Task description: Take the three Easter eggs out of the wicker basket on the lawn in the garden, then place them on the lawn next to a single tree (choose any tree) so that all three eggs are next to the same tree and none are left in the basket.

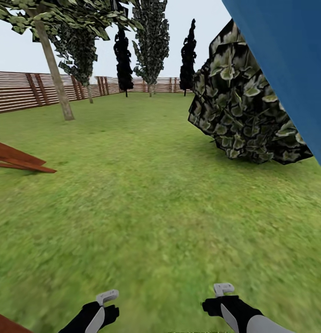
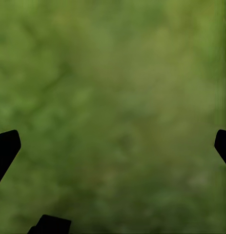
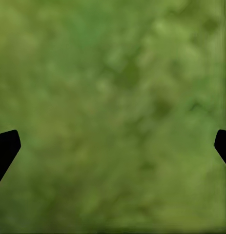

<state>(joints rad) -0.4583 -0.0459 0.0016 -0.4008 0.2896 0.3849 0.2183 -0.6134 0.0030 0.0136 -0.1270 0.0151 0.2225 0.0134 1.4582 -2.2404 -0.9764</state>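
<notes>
Your left gripper [image 2: 113,141] and right gripper [image 3: 113,141] both hang over bare lawn [image 1: 146,208], fingers spread wide with only grass between the tips. Ahead of the fingers the grass runs open to the fence [image 1: 21,90]. A tree [image 1: 54,69] with a bare trunk stands far ahead beyond the left fingers. Beyond the right fingers a leafy bush [image 1: 239,106] and a blue surface [image 1: 290,60], probably the slide, crowd that edge. Red-brown boards [image 1: 17,159] lie out past the left fingers.

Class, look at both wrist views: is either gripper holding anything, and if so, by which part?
Nothing held: both the left gripper and right gripper are open over grass.
</notes>
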